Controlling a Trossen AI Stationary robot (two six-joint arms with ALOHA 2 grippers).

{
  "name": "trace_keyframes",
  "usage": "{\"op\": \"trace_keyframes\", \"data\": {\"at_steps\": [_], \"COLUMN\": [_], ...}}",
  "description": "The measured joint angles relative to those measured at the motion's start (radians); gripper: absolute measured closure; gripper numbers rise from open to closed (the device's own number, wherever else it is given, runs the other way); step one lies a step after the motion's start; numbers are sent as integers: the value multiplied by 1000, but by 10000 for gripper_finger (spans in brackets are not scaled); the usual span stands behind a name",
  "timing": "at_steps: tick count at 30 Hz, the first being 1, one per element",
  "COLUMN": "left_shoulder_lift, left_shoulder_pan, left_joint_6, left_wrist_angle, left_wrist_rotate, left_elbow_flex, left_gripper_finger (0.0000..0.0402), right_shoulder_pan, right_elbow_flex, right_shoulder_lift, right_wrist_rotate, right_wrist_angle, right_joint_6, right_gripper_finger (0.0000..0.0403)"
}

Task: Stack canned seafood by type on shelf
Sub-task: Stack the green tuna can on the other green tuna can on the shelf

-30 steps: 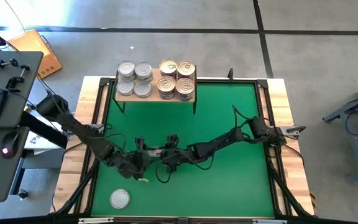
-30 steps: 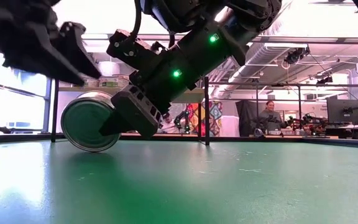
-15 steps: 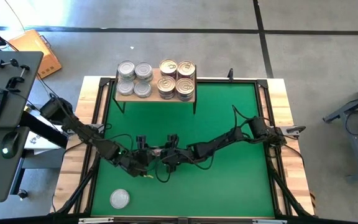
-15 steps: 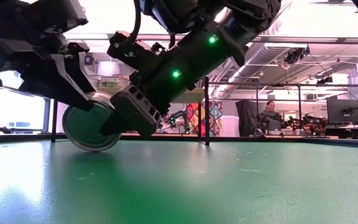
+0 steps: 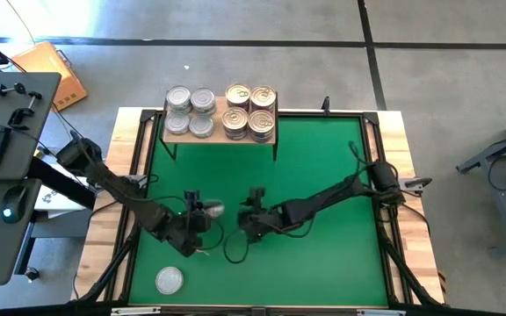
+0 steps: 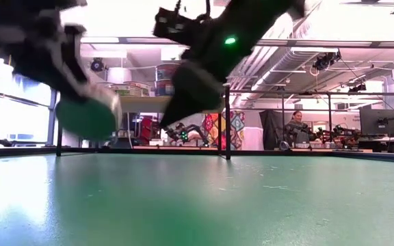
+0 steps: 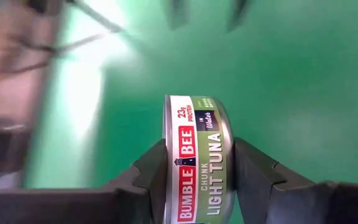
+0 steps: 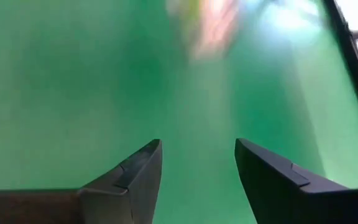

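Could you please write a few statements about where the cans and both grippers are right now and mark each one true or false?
1. The left gripper is closed on a tuna can held on its edge. True.
2. The right gripper is also holding a can. False: its fingers are open with only green mat between them.
3. The shelf has silver-lidded cans on its left part and gold-lidded cans on its right. True.
4. No can is left on the mat. False: a loose silver-lidded can sits near the front left corner.
5. The two grippers are touching each other. False: the high view shows a gap between them.
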Motion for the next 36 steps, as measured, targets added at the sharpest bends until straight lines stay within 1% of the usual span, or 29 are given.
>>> {"op": "trace_keyframes", "data": {"at_steps": [3,6,9,11,13,14,17,22,29,33,36], "left_shoulder_lift": [-2,-2,-3,-9,-23,-33,-72,-117,-152,-155,-155], "left_shoulder_pan": [-17,-2,65,134,211,252,364,502,654,734,778], "left_joint_6": [-96,-183,-245,-275,-290,-285,-182,-98,-27,77,172], "left_wrist_angle": [-296,-549,-770,-872,-946,-952,-918,-919,-895,-796,-698], "left_wrist_rotate": [-144,-268,-319,-320,-326,-331,-338,-402,-386,-324,-301], "left_elbow_flex": [120,227,300,323,331,330,324,325,325,325,325], "left_gripper_finger": [280,280,280,280,280,280,280,280,278,271,271], "right_shoulder_pan": [33,73,112,136,162,175,207,241,247,247,247], "right_elbow_flex": [0,0,-2,-2,-2,-2,-2,-2,-2,-2,-2], "right_shoulder_lift": [-28,-38,-39,-39,-38,-39,-39,-39,-39,-39,-39], "right_wrist_rotate": [40,93,136,166,226,255,328,426,440,440,440], "right_wrist_angle": [-155,-263,-342,-365,-379,-382,-396,-407,-409,-409,-409], "right_joint_6": [101,189,278,333,363,368,371,371,374,373,372], "right_gripper_finger": [208,208,207,207,207,207,207,206,206,206,206]}}
